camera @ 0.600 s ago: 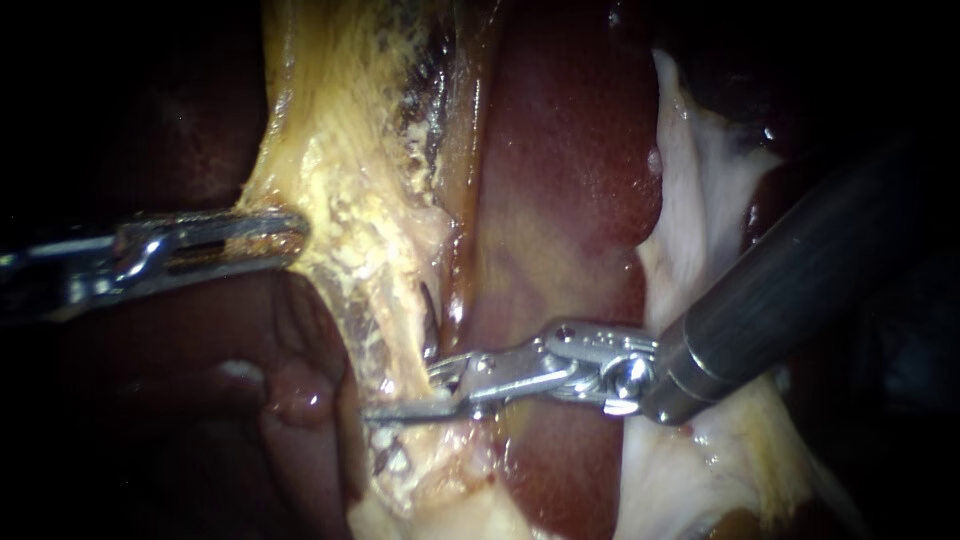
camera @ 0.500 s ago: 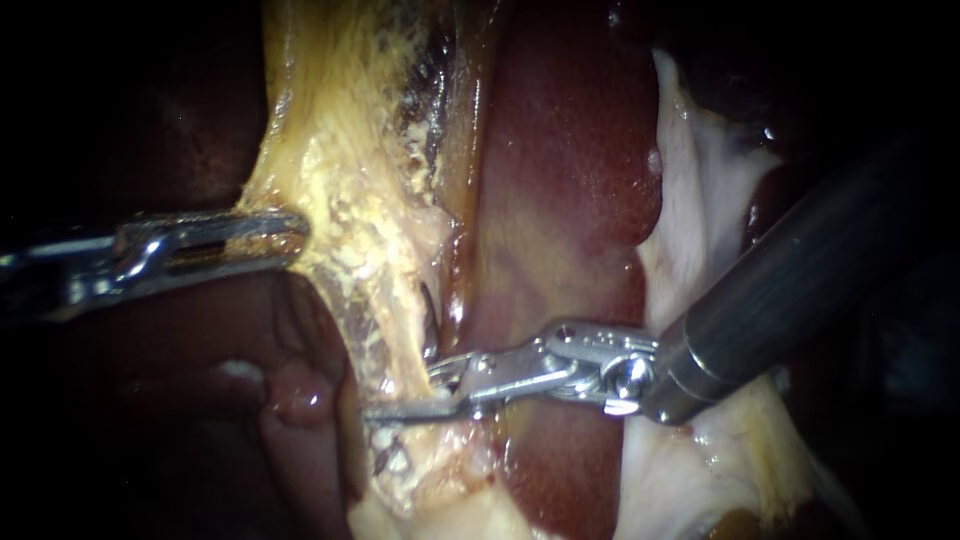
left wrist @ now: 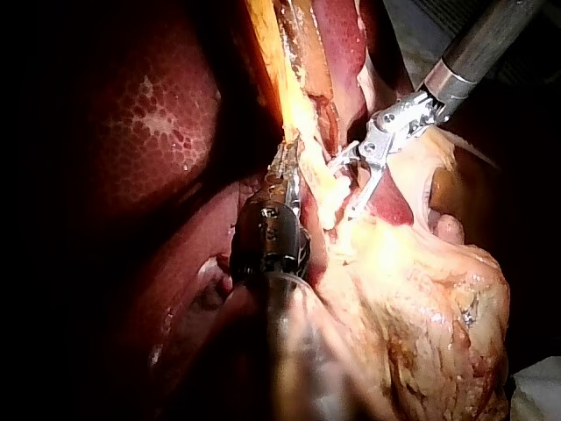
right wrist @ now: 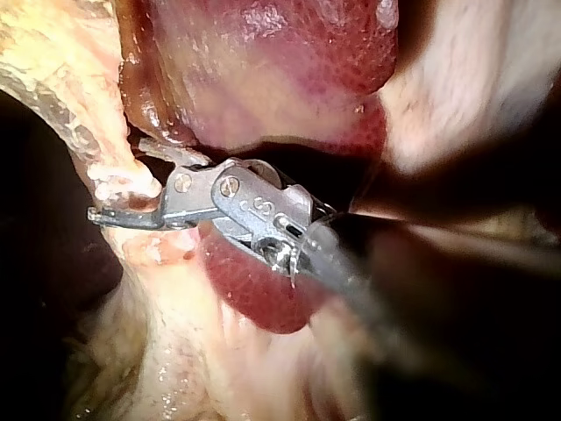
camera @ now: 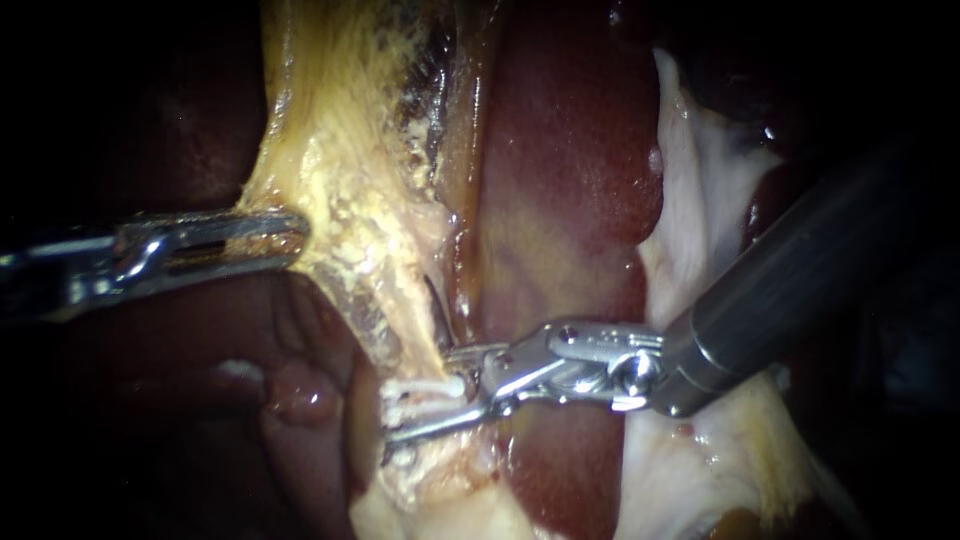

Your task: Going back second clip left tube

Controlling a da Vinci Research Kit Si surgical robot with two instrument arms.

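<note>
A white clip (camera: 430, 385) sits across the pale tube (camera: 385, 320), beside the dark red liver (camera: 560, 200). The right instrument's pincer (camera: 420, 395) stands open around the clip, gripping nothing. It is best backed straight out without snagging the clip. The left instrument's pincer (camera: 295, 232) is clamped on yellow tissue (camera: 330, 150).

My endoscope sits close to the tissue and faces the tube (camera: 395, 290) square on, with the liver (camera: 570, 200) behind it. The left wrist camera looks along my left instrument (left wrist: 287, 171) from further back. The right wrist camera sits nearest, behind my right instrument (right wrist: 123, 182). All three views share the tube.
</note>
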